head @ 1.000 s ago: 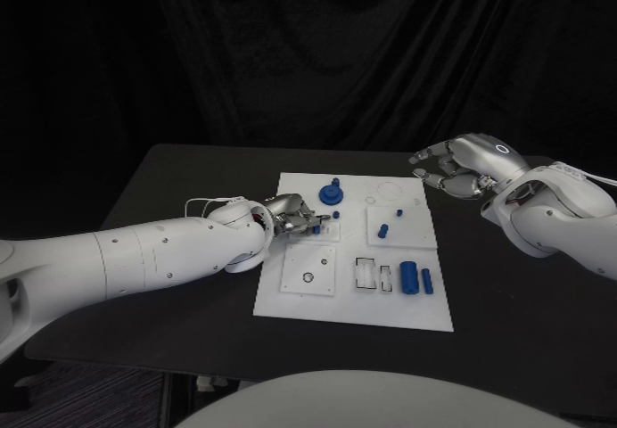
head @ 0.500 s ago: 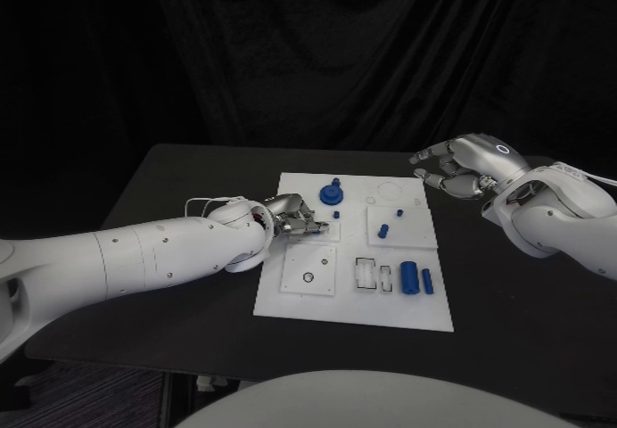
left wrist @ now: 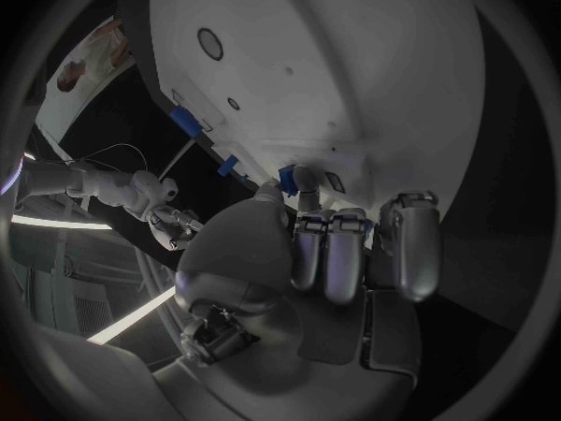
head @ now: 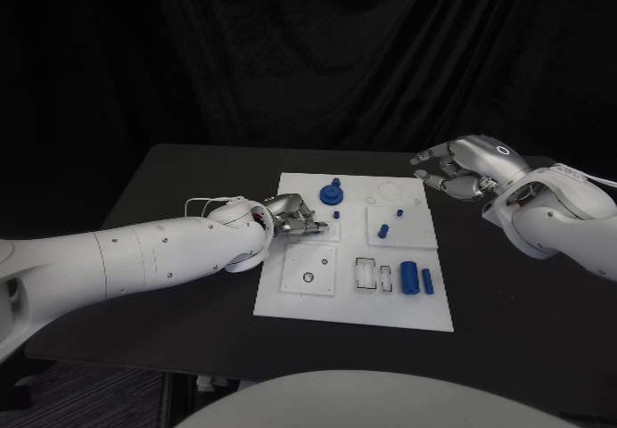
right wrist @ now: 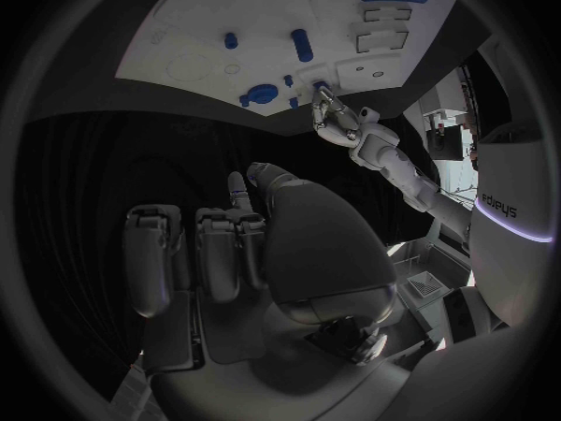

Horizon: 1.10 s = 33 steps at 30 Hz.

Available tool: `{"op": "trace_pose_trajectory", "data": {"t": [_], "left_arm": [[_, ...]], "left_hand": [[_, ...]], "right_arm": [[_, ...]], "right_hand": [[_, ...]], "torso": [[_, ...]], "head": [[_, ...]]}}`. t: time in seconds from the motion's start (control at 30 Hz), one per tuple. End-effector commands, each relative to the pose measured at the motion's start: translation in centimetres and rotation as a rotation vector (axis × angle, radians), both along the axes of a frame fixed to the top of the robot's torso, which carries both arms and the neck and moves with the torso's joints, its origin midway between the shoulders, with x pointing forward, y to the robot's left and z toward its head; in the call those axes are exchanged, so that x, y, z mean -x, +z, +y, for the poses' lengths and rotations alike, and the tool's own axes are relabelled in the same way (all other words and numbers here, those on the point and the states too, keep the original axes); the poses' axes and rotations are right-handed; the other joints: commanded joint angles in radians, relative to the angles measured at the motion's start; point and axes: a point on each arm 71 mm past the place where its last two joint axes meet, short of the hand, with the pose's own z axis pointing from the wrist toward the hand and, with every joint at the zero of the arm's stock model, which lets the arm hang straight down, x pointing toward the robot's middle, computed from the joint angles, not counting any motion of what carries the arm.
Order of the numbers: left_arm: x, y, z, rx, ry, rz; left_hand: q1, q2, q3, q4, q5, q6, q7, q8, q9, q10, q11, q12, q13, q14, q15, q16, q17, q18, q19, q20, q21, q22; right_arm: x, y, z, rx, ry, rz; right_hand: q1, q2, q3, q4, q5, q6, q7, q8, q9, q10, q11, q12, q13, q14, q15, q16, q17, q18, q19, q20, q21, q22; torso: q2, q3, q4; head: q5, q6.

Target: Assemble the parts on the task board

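Blue small peg (left wrist: 288, 175) sits pinched in my left hand (head: 293, 218) fingers at frame middle, above the white task board (head: 302, 299); right hand (head: 460, 167) curled, holding nothing.

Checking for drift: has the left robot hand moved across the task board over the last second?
No. The left robot hand sits at the same spot over the task board, just left of the small blue peg, as before.

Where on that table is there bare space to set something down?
Bare black table behind the left arm, and a strip in front of the white task board. Crowded: the board's middle, around the blue parts and left hand.
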Motion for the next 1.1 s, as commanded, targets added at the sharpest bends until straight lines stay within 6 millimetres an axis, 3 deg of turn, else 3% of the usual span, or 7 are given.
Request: {"op": "trace_pose_trajectory", "data": {"t": [0.03,0.4,0.93,1.1], "left_arm": [[-0.03,-0.10,0.10,0.002,0.015,-0.008],[-0.18,0.11,0.06,0.016,0.032,-0.036],[-0.17,0.07,0.24,0.011,0.040,-0.031],[-0.10,0.03,0.16,0.009,0.031,-0.024]], "left_hand": [[0.025,0.014,0.014,-0.002,-0.005,0.003,-0.005,-0.005,0.005,0.106,-0.008,-0.005,0.260,0.104,-0.008,0.003,0.263,0.004,0.009,-0.001,-0.002,0.198],[0.032,0.013,0.027,0.003,-0.033,0.014,-0.005,-0.004,0.004,0.106,-0.009,-0.005,0.260,0.104,-0.010,0.003,0.263,0.003,0.013,-0.003,0.003,0.200],[0.025,0.008,0.028,0.013,-0.047,0.021,-0.006,-0.003,0.004,0.106,-0.010,-0.005,0.260,0.104,-0.012,0.003,0.263,0.002,0.016,-0.004,0.006,0.201],[0.018,-0.010,0.020,0.019,-0.044,0.020,-0.005,-0.005,0.003,0.106,-0.010,-0.005,0.260,0.104,-0.012,0.003,0.263,0.002,0.016,-0.004,0.004,0.200]], "right_arm": [[-0.02,-0.13,-0.17,0.001,-0.016,0.004],[-0.01,-0.16,-0.21,0.001,-0.016,0.005],[-0.04,-0.23,-0.17,0.004,-0.015,0.010],[-0.05,-0.25,-0.17,0.005,-0.016,0.012]], "right_hand": [[0.008,-0.001,0.006,-0.001,0.005,0.008,-0.002,-0.002,-0.001,0.104,0.008,0.003,0.263,0.106,0.006,0.003,0.263,-0.006,0.083,0.004,-0.006,0.250],[0.007,-0.002,0.009,-0.003,0.006,0.008,-0.001,-0.003,-0.002,0.104,0.008,0.003,0.263,0.106,0.006,0.003,0.263,-0.005,0.082,0.004,-0.007,0.249],[0.007,-0.002,0.009,-0.003,0.006,0.008,-0.001,-0.003,-0.002,0.104,0.008,0.003,0.263,0.106,0.006,0.003,0.263,-0.005,0.082,0.004,-0.007,0.249],[0.007,-0.002,0.009,-0.003,0.006,0.008,-0.001,-0.003,-0.002,0.104,0.008,0.003,0.263,0.106,0.006,0.003,0.263,-0.005,0.082,0.004,-0.007,0.249]], "torso": [[0.000,0.0003,0.0001],[0.000,0.0001,-0.0007],[0.001,-0.0006,0.0006],[0.000,-0.0007,0.0018]], "head": [[-0.002,0.000],[0.000,0.000],[0.002,0.000],[0.003,0.000]]}}
